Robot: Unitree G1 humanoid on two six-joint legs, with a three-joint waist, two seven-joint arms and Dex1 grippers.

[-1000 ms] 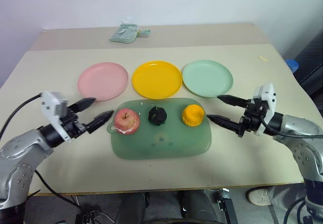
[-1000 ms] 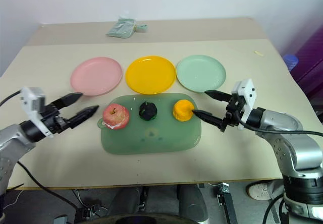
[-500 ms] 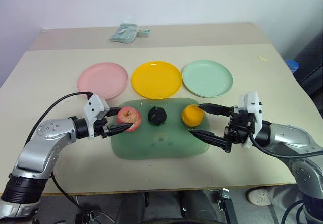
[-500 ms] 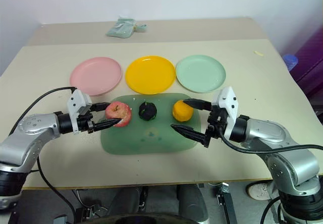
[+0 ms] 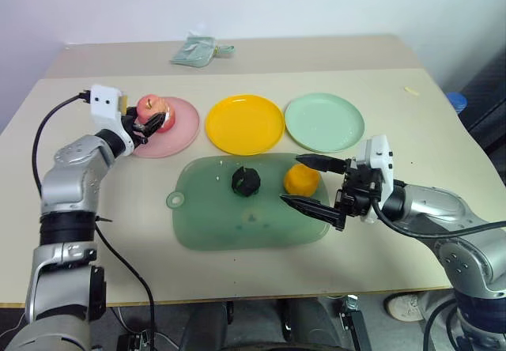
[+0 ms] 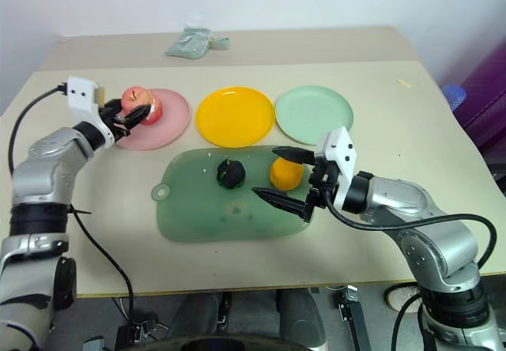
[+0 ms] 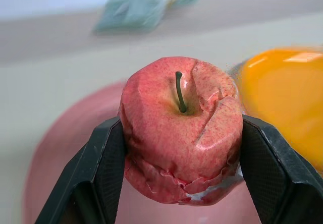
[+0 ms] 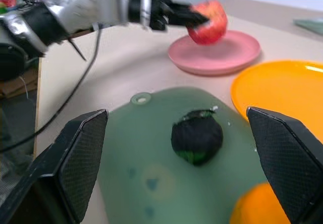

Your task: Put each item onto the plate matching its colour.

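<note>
My left gripper (image 5: 150, 118) is shut on the red-pink apple (image 7: 181, 133) and holds it just over the pink plate (image 5: 170, 133). The yellow plate (image 5: 245, 124) and the mint green plate (image 5: 324, 122) lie bare beside it. On the translucent green mat (image 5: 237, 220) rest the dark green knobbly ball (image 5: 246, 180) and the orange-yellow fruit (image 5: 303, 179). My right gripper (image 5: 291, 179) stands open at the mat's right end, one finger on each side of the orange-yellow fruit in the eye views, and I cannot tell whether it touches. The right wrist view has the ball (image 8: 197, 135) straight ahead.
A small pale green packet (image 5: 199, 50) lies at the table's far edge. A tiny pale scrap (image 5: 411, 91) sits far right. A black cable (image 5: 118, 248) trails from my left arm across the table's near left part.
My left gripper shut on the apple on the mat and carried it up and back to the pink plate. My right gripper shifted left along the mat, closer to the orange-yellow fruit.
</note>
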